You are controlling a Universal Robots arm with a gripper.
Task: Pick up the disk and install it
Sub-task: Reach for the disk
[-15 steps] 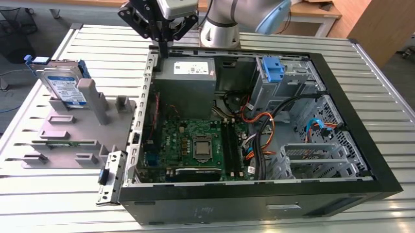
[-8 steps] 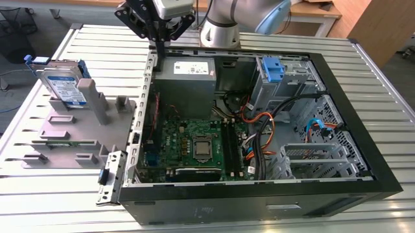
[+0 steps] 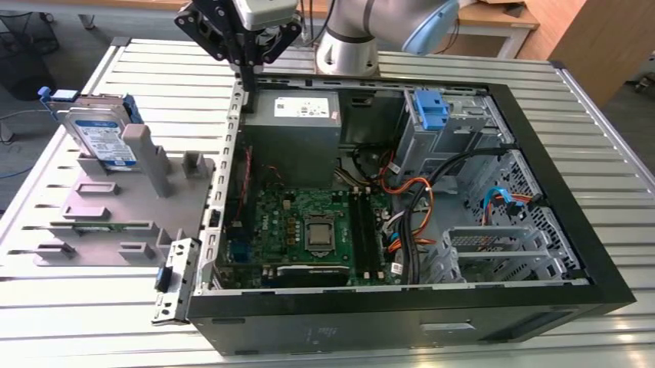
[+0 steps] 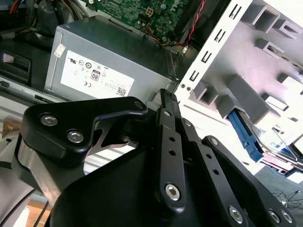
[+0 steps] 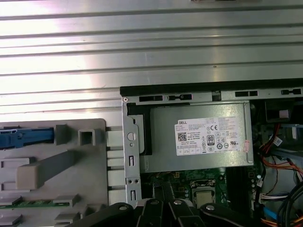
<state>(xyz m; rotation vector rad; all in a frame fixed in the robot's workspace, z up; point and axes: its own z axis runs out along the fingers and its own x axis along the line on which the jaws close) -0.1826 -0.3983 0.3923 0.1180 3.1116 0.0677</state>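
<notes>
1. While the disk stands on edge in the grey fixture at the exterior view's left, the gripper hangs well apart from it. The gripper is over the far corner of the open computer case.
2. Its black fingers are pressed together with nothing between them, and they point down at the case wall beside the power supply. Whether the tips touch the wall cannot be told.
3. The disk leans slightly in its slot with its white-and-blue label turned toward the exterior camera. Its blue rail can be seen in both wrist views, at the fixture's edge.
4. The power supply, a grey metal box with a white sticker, sits in the case corner nearest the gripper. In the first wrist view it lies just inside the case rim.
5. The green motherboard lies flat on the case floor, nearer the camera than the power supply.
6. A bare blue bracket sits in the drive cage at the exterior view's right, with orange and black cables trailing below it.
7. The robot arm rises behind the case.
8. Case and fixture rest side by side on the slatted metal tabletop.
</notes>
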